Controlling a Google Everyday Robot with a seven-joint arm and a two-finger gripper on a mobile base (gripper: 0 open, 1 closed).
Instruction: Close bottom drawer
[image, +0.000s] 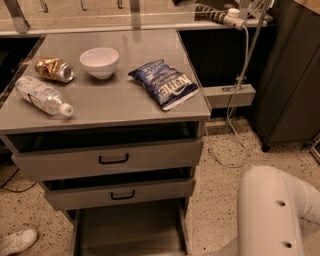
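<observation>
**Where the cabinet meets the floor, the bottom drawer stands open**

Although the grey cabinet (115, 107) fills most of the view, its lowest part runs off the lower edge. On the cabinet's flat top sit a white bowl (99, 61) towards the back, a crumpled gold can (54, 69) lying to the bowl's left, a clear plastic bottle (42, 95) on its side near the left front, and a blue crisp bag (165, 84) on the right. Below the top, the top drawer (107, 159) and the middle drawer (120, 194) each sit slightly out, with a dark gap above each front. Under them the bottom drawer (130, 227) is pulled well out of the cabinet; its long tray shows, but its front and handle are cut off.

Around the cabinet is speckled stone floor (220, 190). A white cable (241, 75) hangs down behind the cabinet's right side, past a dark cupboard (292, 75). A white shoe (17, 241) lies on the floor left of the cabinet.

Right of the cabinet, low down, only a white arm (270, 215) segment appears. The gripper is out of view, so whether it is released or clenched cannot be told.
</observation>
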